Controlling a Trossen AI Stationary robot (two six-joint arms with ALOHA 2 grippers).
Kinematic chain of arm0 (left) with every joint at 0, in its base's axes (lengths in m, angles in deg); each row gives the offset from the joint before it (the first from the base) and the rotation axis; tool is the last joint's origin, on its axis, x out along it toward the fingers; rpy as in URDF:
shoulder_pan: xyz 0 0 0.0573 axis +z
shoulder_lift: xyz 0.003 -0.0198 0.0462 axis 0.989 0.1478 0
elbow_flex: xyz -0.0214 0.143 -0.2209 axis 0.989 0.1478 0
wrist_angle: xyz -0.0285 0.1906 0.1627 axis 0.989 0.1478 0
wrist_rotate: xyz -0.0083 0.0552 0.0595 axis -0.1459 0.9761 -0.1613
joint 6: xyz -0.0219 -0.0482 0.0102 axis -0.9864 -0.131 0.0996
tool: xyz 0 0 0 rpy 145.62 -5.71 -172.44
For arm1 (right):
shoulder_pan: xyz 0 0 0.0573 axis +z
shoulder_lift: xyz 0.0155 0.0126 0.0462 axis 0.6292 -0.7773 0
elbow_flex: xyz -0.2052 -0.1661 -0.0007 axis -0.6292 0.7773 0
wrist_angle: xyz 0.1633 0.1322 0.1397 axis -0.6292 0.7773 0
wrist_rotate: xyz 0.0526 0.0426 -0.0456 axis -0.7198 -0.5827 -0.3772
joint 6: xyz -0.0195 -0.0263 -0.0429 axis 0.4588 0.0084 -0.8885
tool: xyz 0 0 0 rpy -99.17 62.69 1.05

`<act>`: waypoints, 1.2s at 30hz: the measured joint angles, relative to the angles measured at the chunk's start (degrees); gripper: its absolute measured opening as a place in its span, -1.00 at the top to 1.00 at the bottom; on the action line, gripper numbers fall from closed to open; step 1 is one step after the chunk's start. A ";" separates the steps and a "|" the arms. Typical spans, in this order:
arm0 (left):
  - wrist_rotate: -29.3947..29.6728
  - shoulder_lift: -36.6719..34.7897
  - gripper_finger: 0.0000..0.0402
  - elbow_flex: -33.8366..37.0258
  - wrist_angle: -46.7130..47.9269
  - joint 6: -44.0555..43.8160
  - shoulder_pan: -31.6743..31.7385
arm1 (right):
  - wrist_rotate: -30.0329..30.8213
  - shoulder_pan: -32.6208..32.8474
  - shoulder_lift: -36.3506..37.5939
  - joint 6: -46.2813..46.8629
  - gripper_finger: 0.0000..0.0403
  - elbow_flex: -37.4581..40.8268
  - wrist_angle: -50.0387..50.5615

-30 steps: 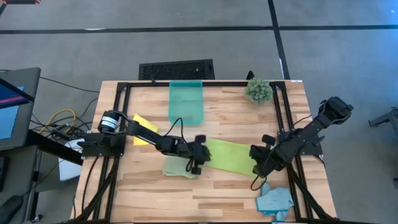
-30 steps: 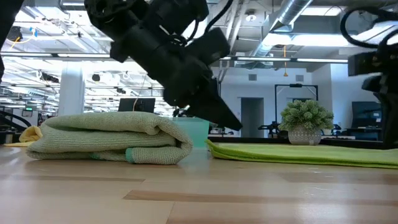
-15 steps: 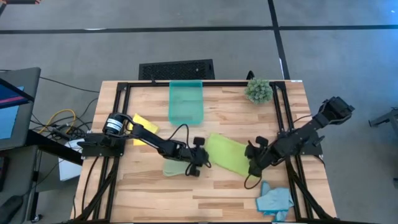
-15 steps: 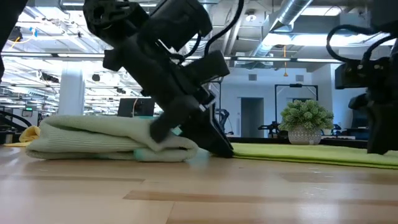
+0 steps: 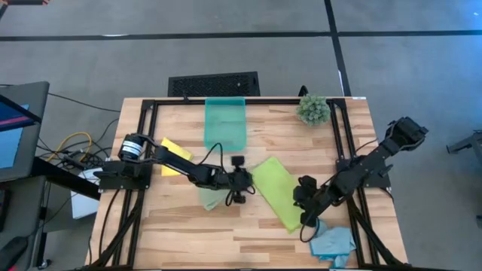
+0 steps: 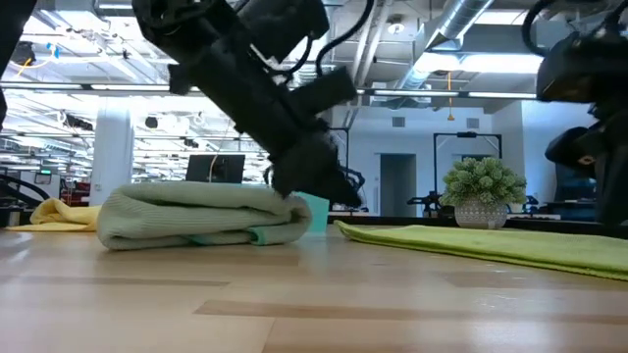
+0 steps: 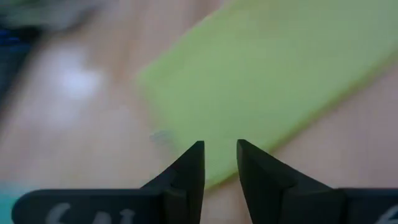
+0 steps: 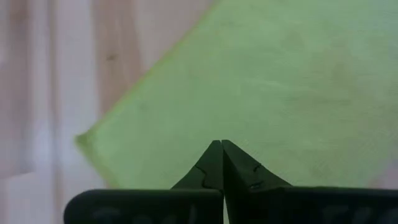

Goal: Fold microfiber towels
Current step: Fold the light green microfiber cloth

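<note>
On counter [image 5: 173,226]: lime green towel [image 5: 276,192], flat. Right gripper [image 5: 303,203] pinched shut at its edge; left gripper [image 5: 239,178] narrowly parted beside. Recommended: hold corners firmly, fold evenly.

We see a soft, fuzzy lime green cloth [image 5: 276,193] on the smooth wood desk [image 5: 263,233], by a see-through plastic bin [image 5: 225,123].

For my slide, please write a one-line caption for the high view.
Both pincers, left and right, work the lime green towel beside a folded pale green towel.
</note>
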 joint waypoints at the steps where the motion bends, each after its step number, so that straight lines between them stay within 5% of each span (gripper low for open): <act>1: -4.43 0.83 0.57 -0.08 -2.10 0.05 0.17 | 0.18 -0.32 -0.05 -0.03 0.92 0.52 -0.65; 3: -9.11 3.27 0.57 -0.08 -4.78 1.13 0.42 | -0.12 -0.65 -0.04 -1.45 0.93 1.85 -2.69; 6: -6.11 6.00 0.57 -0.07 -5.56 1.79 0.79 | -2.34 0.20 -0.04 -2.93 0.91 3.70 -7.15; 18: 23.97 4.28 0.57 0.00 -1.87 1.69 2.96 | -0.29 1.84 -0.04 -11.87 0.90 6.34 -23.16; 27: 11.36 4.24 0.57 -0.06 -3.13 -0.13 1.80 | -7.18 2.81 -0.01 -16.09 0.62 6.31 -33.61; 36: 10.91 4.39 0.57 -0.06 -2.65 -2.10 1.86 | -2.30 7.28 -7.86 -18.07 0.31 3.81 -35.23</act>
